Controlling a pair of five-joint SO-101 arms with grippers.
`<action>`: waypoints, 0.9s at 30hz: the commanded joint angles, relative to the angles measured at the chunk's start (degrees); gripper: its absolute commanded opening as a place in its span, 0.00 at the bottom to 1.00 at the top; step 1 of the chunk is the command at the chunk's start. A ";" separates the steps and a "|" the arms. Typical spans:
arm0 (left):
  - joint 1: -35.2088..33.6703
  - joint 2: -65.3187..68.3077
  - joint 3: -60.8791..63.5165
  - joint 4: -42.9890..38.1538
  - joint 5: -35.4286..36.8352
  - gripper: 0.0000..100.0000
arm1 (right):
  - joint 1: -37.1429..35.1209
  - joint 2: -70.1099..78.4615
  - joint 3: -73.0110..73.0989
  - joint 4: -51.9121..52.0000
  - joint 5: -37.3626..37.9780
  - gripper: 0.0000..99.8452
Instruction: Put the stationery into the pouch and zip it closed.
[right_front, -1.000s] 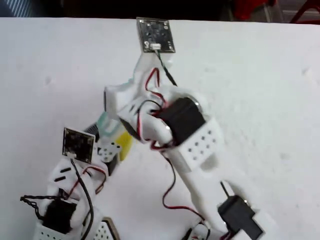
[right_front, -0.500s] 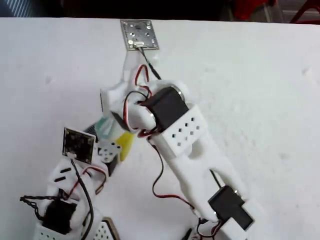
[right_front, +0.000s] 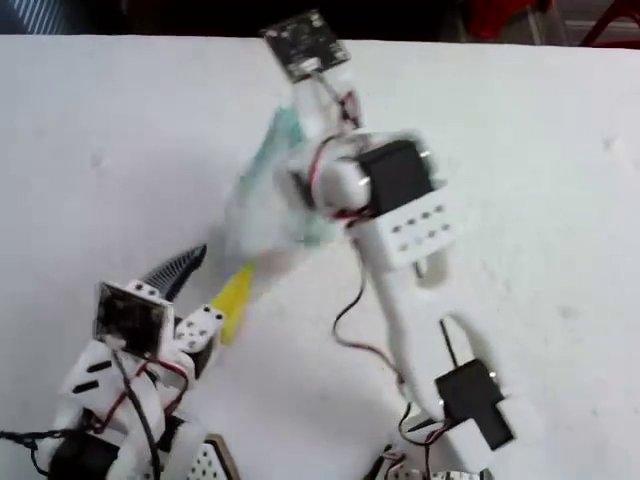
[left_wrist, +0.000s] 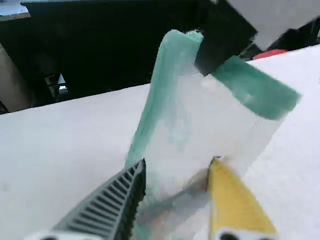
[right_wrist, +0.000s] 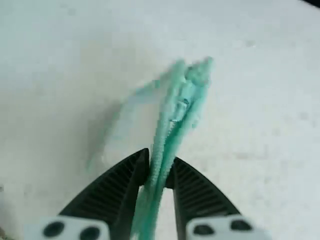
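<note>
The pouch (right_front: 262, 195) is clear plastic with a teal zip edge. It hangs tilted above the white table, and what is inside it cannot be made out. My right gripper (right_wrist: 159, 169) is shut on the teal zip edge (right_wrist: 176, 107), with the right arm (right_front: 400, 205) stretched over the middle of the table. In the left wrist view the pouch (left_wrist: 210, 125) hangs just beyond my left gripper (left_wrist: 177, 165). That gripper is open, its grey and yellow fingers apart and gripping nothing. From above, my left gripper (right_front: 222, 262) is low at the near left, below the pouch.
The white table (right_front: 540, 150) has bare room to the right and at the far left. Its far edge (right_front: 150, 36) borders a dark background. Loose red and black cables (right_front: 345, 330) run along the right arm.
The right arm has swung the pouch up and toward the far side. My left gripper has pulled back toward the near edge, and its fingers now stand clear of the pouch.
</note>
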 joint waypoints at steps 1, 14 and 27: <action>0.31 -0.04 -2.90 -0.53 1.41 0.15 | 3.91 -1.45 -2.73 -1.10 16.97 0.02; -4.79 0.04 10.02 -18.55 1.85 0.15 | 4.09 -3.56 -1.32 4.62 40.70 0.02; -4.70 0.22 -0.53 -8.53 -3.87 0.24 | -0.13 -26.42 21.71 2.86 41.23 0.02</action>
